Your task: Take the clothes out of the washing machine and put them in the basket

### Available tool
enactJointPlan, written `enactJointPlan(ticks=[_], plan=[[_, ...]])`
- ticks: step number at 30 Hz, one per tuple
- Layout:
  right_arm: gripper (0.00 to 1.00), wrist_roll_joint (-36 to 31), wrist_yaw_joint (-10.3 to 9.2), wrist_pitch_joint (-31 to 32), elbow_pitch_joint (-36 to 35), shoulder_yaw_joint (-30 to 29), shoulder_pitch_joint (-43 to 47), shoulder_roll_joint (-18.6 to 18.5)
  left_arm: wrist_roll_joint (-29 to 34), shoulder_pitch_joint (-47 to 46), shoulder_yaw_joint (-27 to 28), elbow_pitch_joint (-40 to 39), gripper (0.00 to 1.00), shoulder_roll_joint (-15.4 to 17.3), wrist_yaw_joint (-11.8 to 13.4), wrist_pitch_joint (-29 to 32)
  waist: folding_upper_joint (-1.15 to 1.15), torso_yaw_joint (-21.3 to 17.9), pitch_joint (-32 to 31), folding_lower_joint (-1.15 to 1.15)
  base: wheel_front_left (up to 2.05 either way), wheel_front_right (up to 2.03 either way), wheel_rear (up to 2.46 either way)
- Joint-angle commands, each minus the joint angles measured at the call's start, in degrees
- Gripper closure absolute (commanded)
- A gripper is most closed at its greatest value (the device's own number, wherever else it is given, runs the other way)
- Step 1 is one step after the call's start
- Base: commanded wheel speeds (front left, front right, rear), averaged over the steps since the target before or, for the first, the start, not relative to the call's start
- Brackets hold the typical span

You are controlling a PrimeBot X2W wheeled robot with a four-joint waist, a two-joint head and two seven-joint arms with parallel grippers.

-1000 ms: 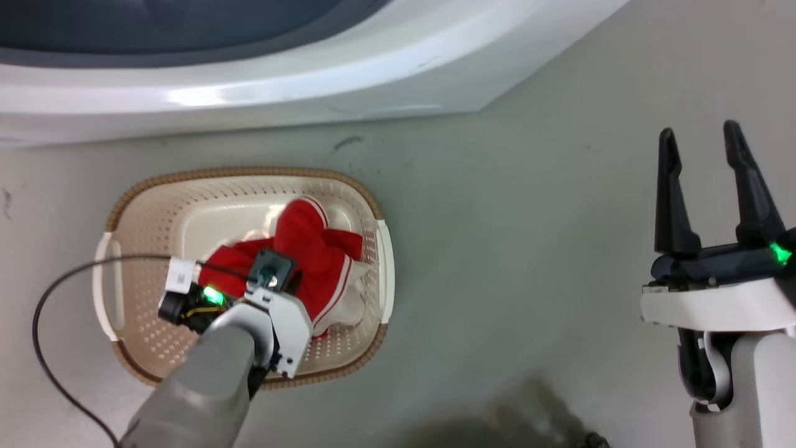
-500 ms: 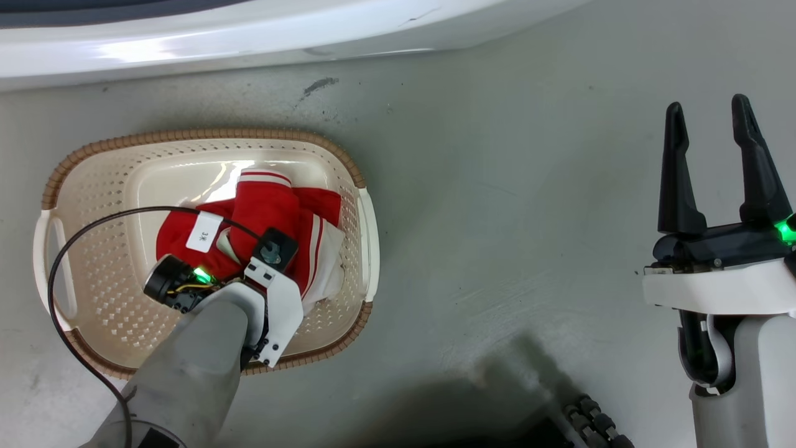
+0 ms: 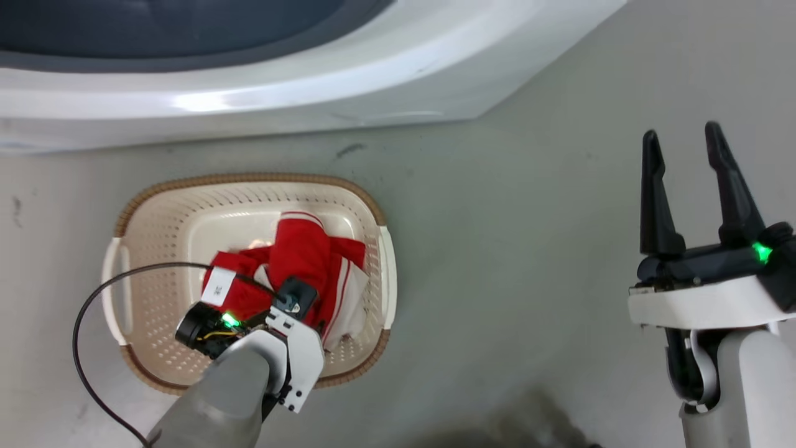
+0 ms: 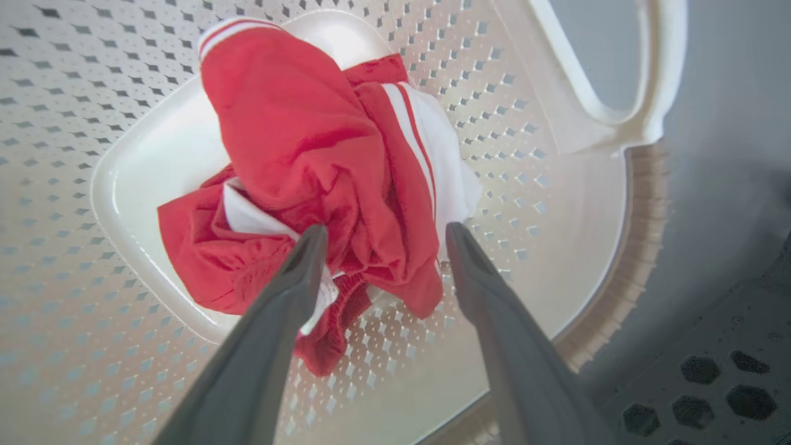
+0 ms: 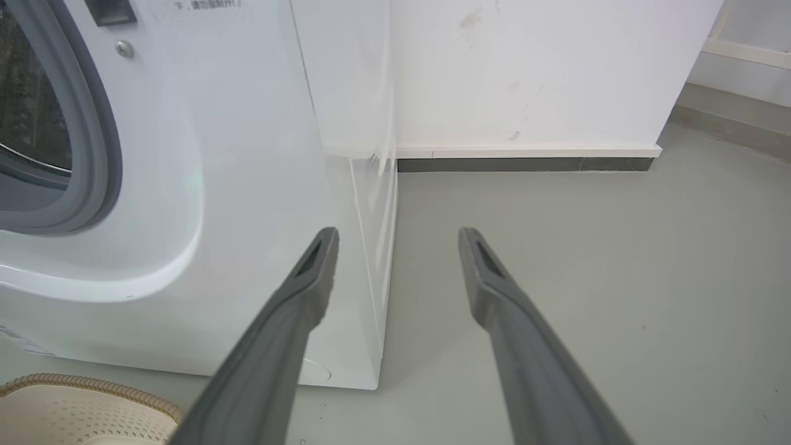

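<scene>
Inside the basket, the clothes lie bunched on its floor under my left gripper, fingers spread and holding nothing, so I judge the drop done and next lift straight clear of the rim.

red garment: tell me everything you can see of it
The clothes are one crumpled bright red fabric garment with white stripes along its trim, white panels and a striped cuff. It lies bunched on the smooth bottom of the basket, nearer one handle. The left gripper is open astride the heap's near edge; contact cannot be told.
</scene>
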Motion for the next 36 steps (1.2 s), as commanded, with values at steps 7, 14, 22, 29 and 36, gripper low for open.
enactJointPlan(ticks=[7, 14, 22, 29, 36], plan=[[0.0, -1.2, -0.04, -0.1, 1.2, -0.2, 3.6, 0.1, -2.3, 3.9, 1.3, -0.9, 0.0, -1.0, 0.7, -7.2, 0.0, 3.5, -9.2, 0.0, 0.0, 0.0, 0.0], [0.0, -1.6, -0.04, -0.1, 1.7, -0.1, 6.5, 0.1, -3.7, 7.4, 4.7, -9.0, 0.0, 0.0, 3.8, -8.5, 0.0, 5.7, -14.6, 0.0, 0.0, 0.0, 0.0], [0.0, -2.0, -0.04, -0.1, 2.5, 0.1, 9.9, 0.1, -2.1, 16.5, 11.1, -28.3, 0.0, 3.1, 9.1, -8.4, 0.0, 8.4, -20.8, 0.0, 0.0, 0.0, 0.0], [0.0, -1.8, -0.04, -0.1, 2.9, 0.3, 12.3, 0.1, 1.4, 24.5, 18.6, -45.0, 0.0, 4.3, 13.8, -8.4, 0.0, 9.5, -24.7, 0.0, 0.0, 0.0, 0.0], [0.0, -2.0, -0.04, -0.1, 3.1, 0.2, 14.4, 0.1, 5.5, 32.5, 27.0, -58.6, 0.0, 3.0, 17.2, -8.4, 0.0, 9.4, -28.0, 0.0, 0.0, 0.0, 0.0]])
